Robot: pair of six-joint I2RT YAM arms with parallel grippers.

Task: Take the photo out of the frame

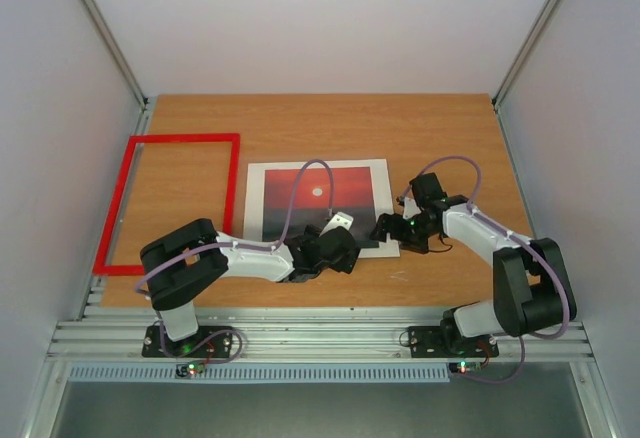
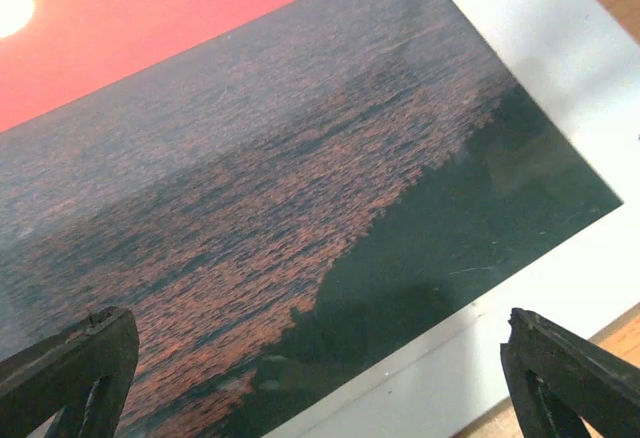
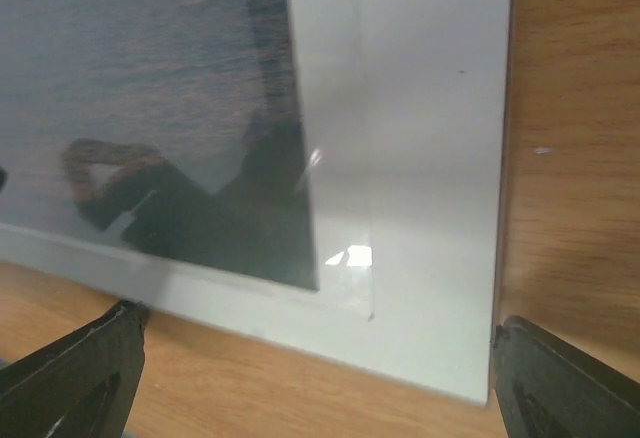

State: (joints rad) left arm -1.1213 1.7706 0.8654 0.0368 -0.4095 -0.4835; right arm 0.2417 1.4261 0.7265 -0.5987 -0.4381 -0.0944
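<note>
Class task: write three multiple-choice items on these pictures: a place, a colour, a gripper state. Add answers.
1. The frame lies: A around the photo; B apart from it, on the left arm's side; C on top of the photo.
2. The border round the photo is: A black; B yellow; C white.
3. The right gripper is: A open; B shut on the photo; C shut on the frame.
Answers: B, bare table shows inside it; C, white in every view; A, its fingers stand wide apart.
</note>
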